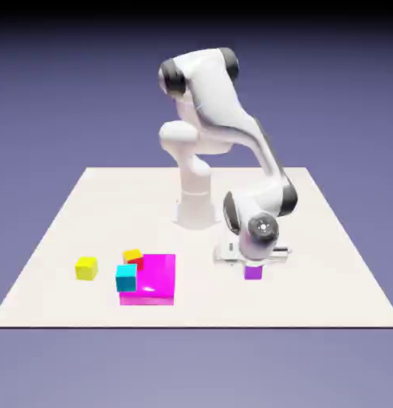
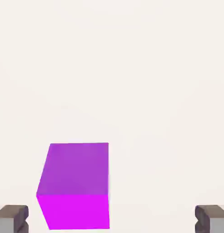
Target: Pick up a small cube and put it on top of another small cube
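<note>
Gripper [image 2: 112,220] hangs released over the purple cube [image 2: 75,184], which sits left of centre; shift left before clenching.

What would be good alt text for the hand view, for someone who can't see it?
A small purple cube sits on the pale table, seen from close above, between the open gripper and nearer its left-hand fingertip than the right-hand one. The grey fingertips show at the bottom corners, clear of the cube.
</note>
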### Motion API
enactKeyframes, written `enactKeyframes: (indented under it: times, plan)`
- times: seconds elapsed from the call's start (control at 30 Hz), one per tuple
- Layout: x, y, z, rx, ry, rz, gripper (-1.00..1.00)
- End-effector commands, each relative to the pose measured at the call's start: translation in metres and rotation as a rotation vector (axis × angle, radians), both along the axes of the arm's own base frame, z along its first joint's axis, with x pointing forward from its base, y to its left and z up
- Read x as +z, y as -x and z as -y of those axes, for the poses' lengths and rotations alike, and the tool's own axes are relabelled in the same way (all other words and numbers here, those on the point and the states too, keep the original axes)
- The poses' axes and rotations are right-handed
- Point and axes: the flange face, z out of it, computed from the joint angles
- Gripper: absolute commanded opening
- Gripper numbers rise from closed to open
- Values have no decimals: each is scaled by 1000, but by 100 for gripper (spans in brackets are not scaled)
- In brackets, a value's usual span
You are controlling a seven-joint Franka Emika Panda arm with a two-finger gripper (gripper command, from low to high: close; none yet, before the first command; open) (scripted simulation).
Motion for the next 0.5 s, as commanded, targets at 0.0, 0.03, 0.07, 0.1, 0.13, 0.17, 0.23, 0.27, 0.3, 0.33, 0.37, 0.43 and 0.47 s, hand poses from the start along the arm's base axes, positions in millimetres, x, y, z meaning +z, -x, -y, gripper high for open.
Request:
enactKeyframes:
  times: [0.0, 0.03, 0.07, 0.1, 0.13, 0.17, 0.23, 0.27, 0.3, 0.33, 0.37, 0.43, 0.47]
  plan:
    - [-7, 3, -5, 3, 0, -50, 0]
    - [-14, 6, -11, 7, -1, -100, 0]
    - [-18, 8, -14, 10, -1, -132, 0]
    - [-18, 8, -14, 10, -1, -132, 0]
    - [-32, 19, -14, 10, -1, -132, 0]
    - [-46, 30, -13, 10, -1, -132, 0]
    - [-67, 49, -13, 10, -1, -132, 0]
    - [-67, 49, -13, 10, -1, -132, -100]
    - [-67, 49, -13, 10, -1, -132, -100]
    - [-54, 37, -13, 10, -1, -132, -100]
    - [-41, 26, -14, 10, -1, -132, -100]
    - [-11, 2, -12, 18, -10, -114, -100]
    - [11, -12, -8, 42, -34, -62, -100]
